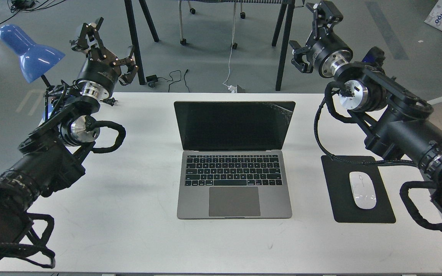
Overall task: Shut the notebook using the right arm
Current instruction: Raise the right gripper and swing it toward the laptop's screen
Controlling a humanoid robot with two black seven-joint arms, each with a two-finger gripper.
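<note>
The notebook [234,161] lies open in the middle of the white table [140,214]. Its black screen stands upright at the back and its keys and trackpad face me. My right gripper [312,32] is open and empty. It hangs in the air beyond the table's far edge, up and to the right of the screen's top right corner, apart from it. My left gripper [104,50] is open and empty above the table's far left corner, well away from the notebook.
A black mouse pad [359,189] with a white mouse [363,195] lies right of the notebook, under my right arm. A blue desk lamp [29,53] stands at the far left. Dark stand legs [282,50] and cables are on the floor behind the table.
</note>
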